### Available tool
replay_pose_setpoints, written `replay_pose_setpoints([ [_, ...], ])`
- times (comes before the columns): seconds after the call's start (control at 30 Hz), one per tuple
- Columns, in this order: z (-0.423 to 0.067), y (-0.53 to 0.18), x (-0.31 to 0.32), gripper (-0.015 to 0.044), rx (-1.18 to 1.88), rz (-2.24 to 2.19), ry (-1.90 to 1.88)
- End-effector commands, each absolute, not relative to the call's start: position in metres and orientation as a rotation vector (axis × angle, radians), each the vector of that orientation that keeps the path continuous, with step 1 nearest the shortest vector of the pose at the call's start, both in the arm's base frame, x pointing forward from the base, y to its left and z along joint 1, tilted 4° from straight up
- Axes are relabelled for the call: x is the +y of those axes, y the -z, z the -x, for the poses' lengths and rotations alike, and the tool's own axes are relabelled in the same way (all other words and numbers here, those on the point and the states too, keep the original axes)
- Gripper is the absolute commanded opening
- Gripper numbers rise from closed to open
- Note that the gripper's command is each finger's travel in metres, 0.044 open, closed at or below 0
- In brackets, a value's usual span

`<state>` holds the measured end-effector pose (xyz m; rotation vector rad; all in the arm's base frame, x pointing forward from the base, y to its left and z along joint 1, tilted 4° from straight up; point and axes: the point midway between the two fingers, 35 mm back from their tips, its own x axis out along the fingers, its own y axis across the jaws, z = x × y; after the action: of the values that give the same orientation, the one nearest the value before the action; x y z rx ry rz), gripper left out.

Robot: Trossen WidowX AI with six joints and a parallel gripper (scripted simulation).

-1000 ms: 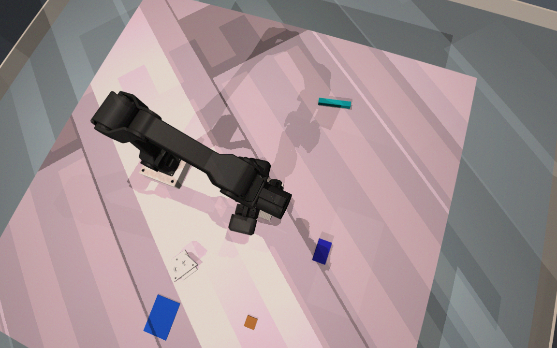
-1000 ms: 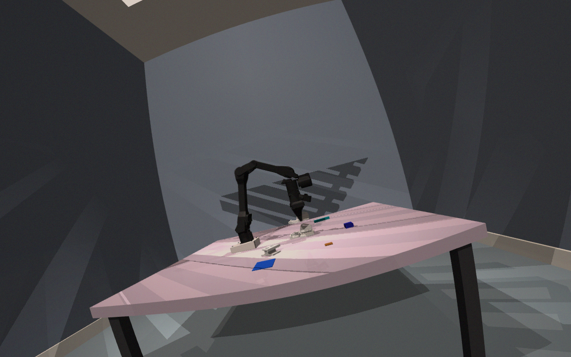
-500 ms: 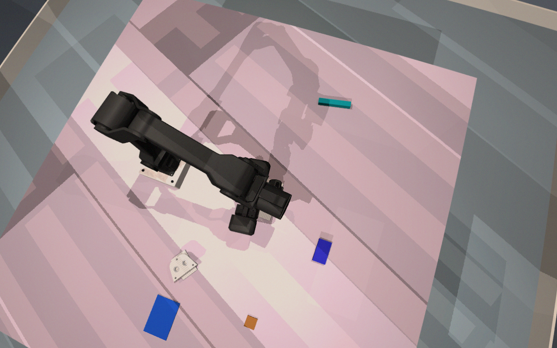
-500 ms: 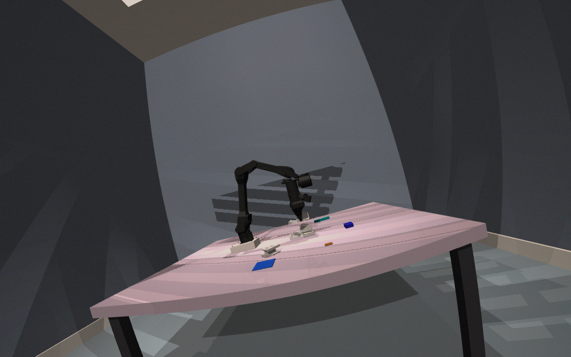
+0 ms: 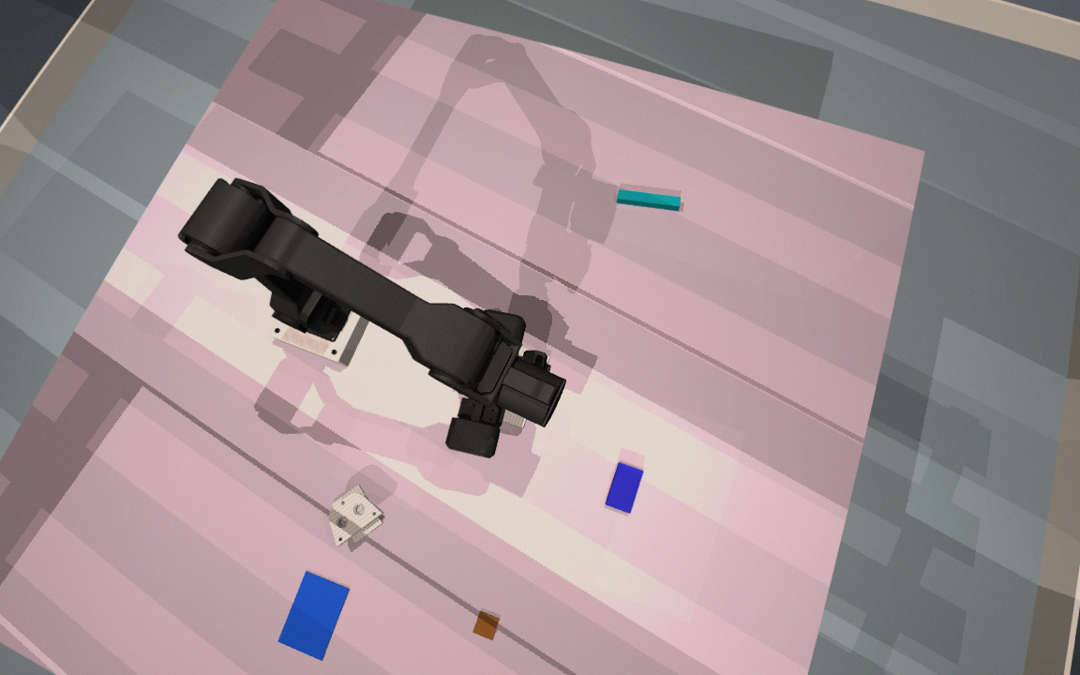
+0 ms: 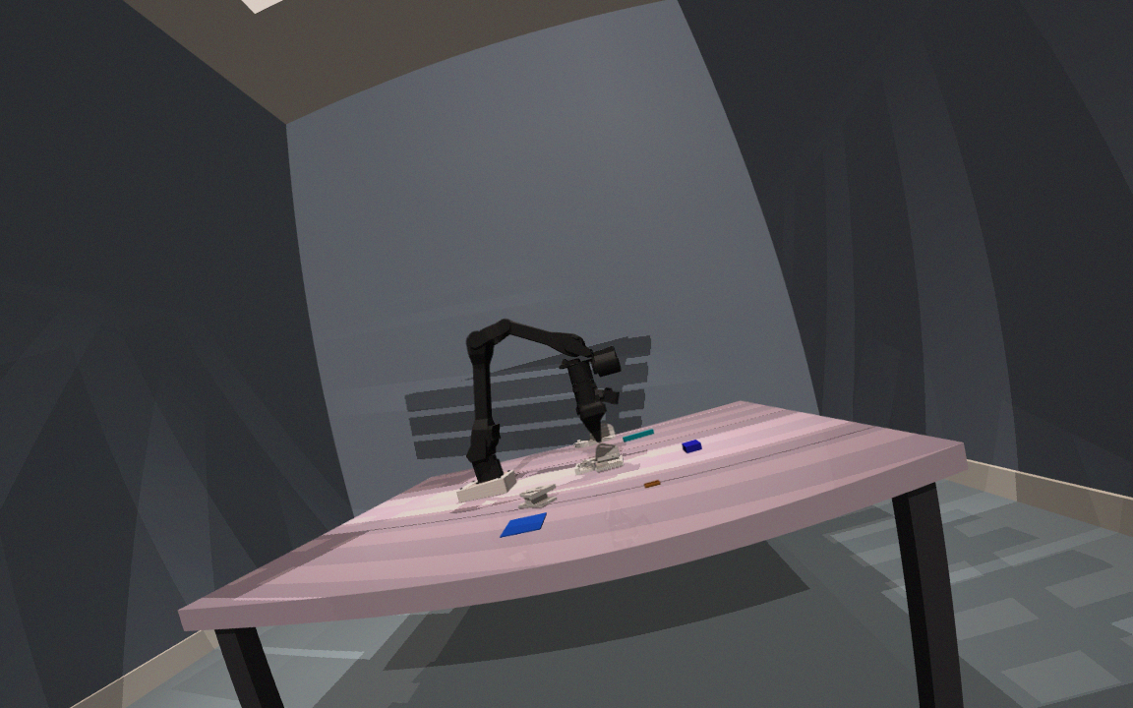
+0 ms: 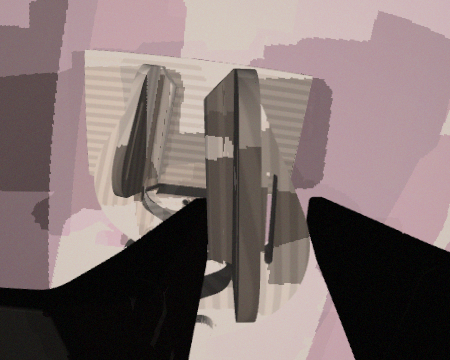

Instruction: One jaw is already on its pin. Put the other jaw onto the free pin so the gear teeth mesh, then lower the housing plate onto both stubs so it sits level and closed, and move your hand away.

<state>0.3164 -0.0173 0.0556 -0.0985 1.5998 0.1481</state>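
Observation:
My gripper (image 7: 259,210) (image 6: 598,438) is shut on a pale jaw (image 7: 246,225), a tall upright ridge with a rounded striped part in the wrist view. It holds the jaw over or close to the pale base (image 7: 102,107) (image 5: 515,420); the wrist view does not show whether they touch. The other jaw (image 7: 134,155) stands on the base, left of the held one. The arm hides most of the base in the top view. The free pin and the gear teeth cannot be made out. The pale housing plate (image 5: 361,522) (image 6: 538,498) lies apart on the table, near the blue sheet.
A flat blue sheet (image 5: 314,615) (image 6: 524,525) lies near the housing plate. A dark blue block (image 5: 624,487) (image 6: 691,446), an orange block (image 5: 486,625) (image 6: 652,483) and a teal bar (image 5: 649,200) (image 6: 638,435) lie around the pink table (image 5: 745,277).

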Motion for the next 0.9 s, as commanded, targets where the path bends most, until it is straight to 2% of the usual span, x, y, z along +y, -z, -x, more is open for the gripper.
replay_pose_setpoints([
  [0.0,-0.315,-0.046,-0.017,0.0134,1.610,0.102,-0.150],
  [0.87,-0.312,-0.015,-0.016,0.0134,1.610,0.102,-0.150],
])
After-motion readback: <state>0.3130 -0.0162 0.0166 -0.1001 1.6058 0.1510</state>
